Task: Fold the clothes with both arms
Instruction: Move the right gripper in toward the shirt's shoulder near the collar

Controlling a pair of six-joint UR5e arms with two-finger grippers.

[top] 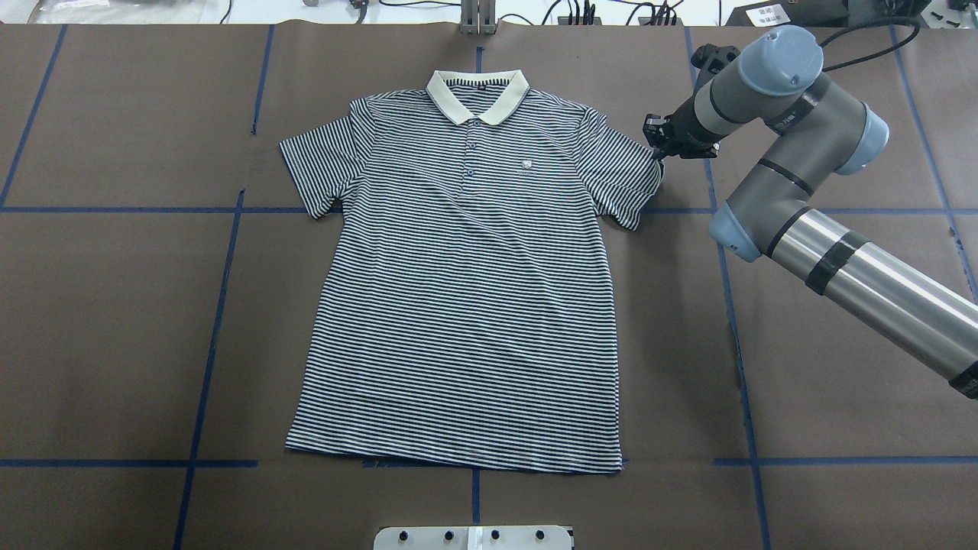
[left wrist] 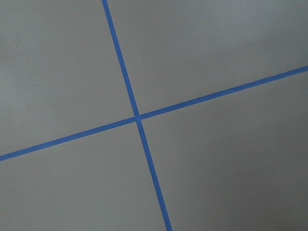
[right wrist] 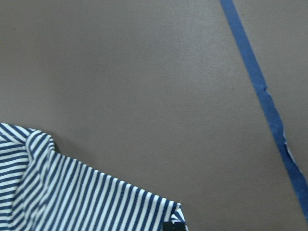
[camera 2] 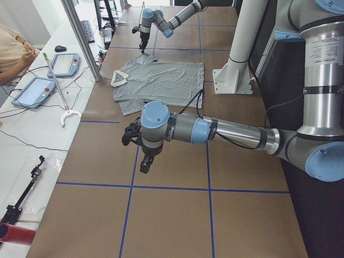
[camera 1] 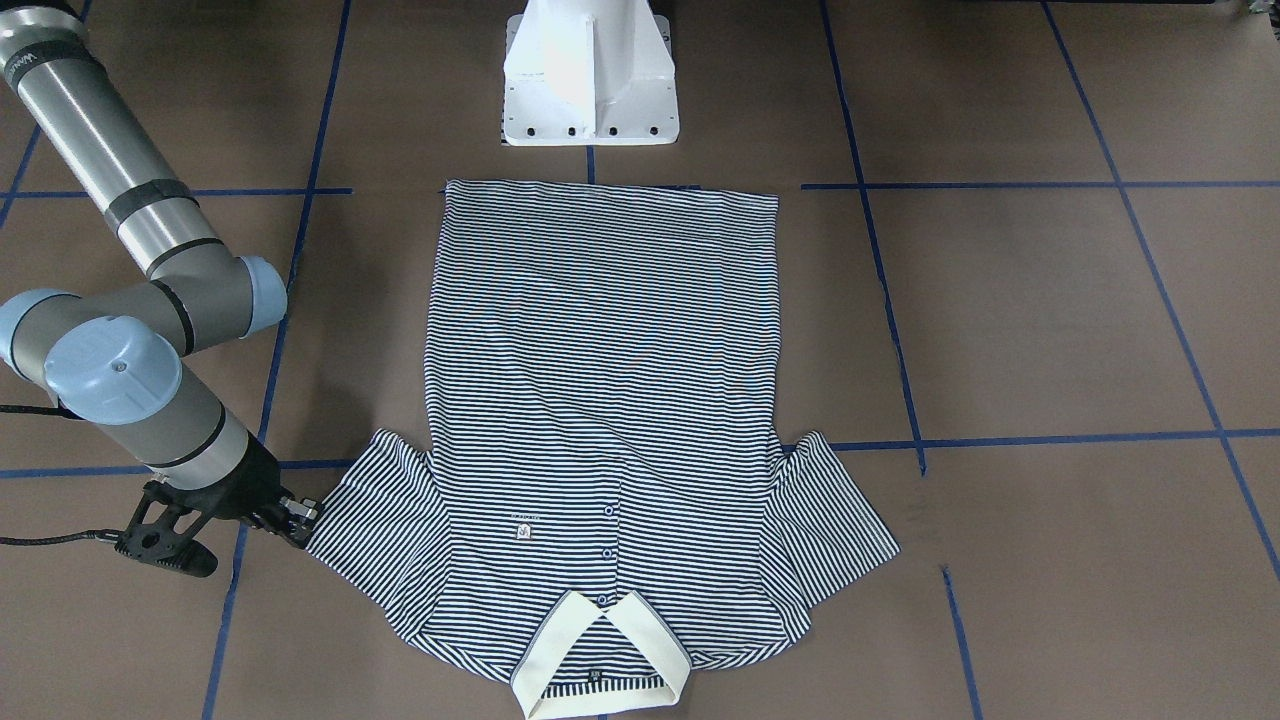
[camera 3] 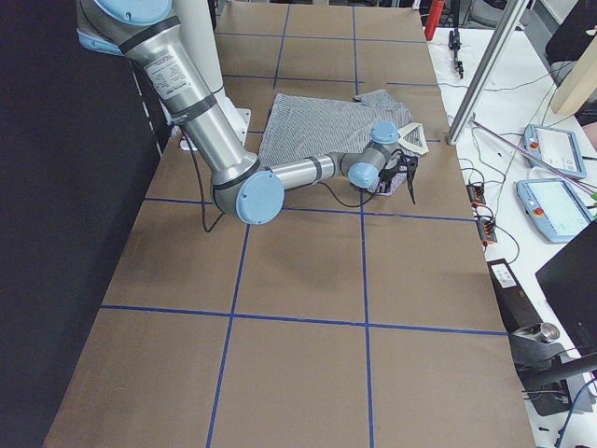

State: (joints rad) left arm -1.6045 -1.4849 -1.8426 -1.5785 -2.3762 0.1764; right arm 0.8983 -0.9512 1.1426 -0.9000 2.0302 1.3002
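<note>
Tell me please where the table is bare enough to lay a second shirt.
Widest: the table on the robot's left, between the shirt and the left claw farther out. Also right of the shirt's body, near the hem. Crowded: the right sleeve, where the right claw is.

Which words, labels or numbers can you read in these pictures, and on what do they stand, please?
Nothing reads for certain.
Chest logo on the shirt: tiny letters over a badge, too small.
Tag in the collar: blurred.
Lettering on the right arm: blurred.
Sticker on that arm: too small.
Label beyond the table: blurred.
</note>
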